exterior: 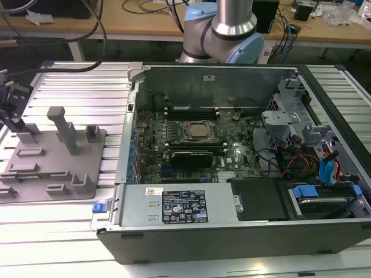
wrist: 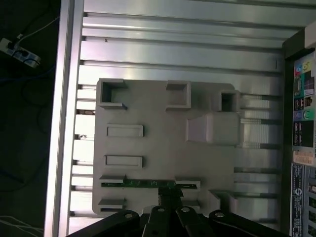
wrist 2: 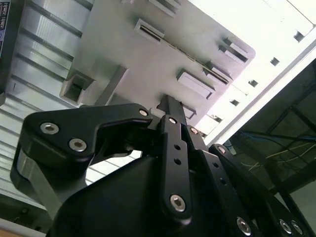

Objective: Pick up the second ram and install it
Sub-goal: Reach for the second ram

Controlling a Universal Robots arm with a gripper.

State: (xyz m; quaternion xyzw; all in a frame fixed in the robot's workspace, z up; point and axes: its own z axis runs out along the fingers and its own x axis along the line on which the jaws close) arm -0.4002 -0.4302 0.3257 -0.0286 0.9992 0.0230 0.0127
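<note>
In the exterior view, an open computer case [exterior: 220, 240] fills the middle and right of the frame, its motherboard [exterior: 232, 156] exposed with the processor socket [exterior: 197, 130] at the centre. A long dark strip sits just below that socket; it may be a memory stick already seated, but I cannot be sure. At the exterior view's left, a grey holder plate [exterior: 52, 174] with raised blocks lies on the ribbed aluminium table [exterior: 69, 75]. The black gripper [exterior: 16, 124] hangs at the far left edge, just above the plate and well apart from the case. In the second wrist view, the gripper [wrist 2: 170, 103] appears as black jointed links folded in towards one slim tip, which points at the holder plate [wrist 2: 128, 54] close behind it. In the first wrist view, looking down on the holder plate [wrist: 163, 158], the second ram [wrist: 138, 183] shows as a thin green strip standing on edge between two grey end blocks. It is still in its holder. The gripper [wrist: 170, 195] has its fingers drawn together into one narrow dark tip that hangs well above the stick's edge, a little off its middle. It neither pinches the stick nor touches it. I judge the task to be at its start: the stick is neither lifted nor carried to the case, and seating it in a slot remains undone.
</note>
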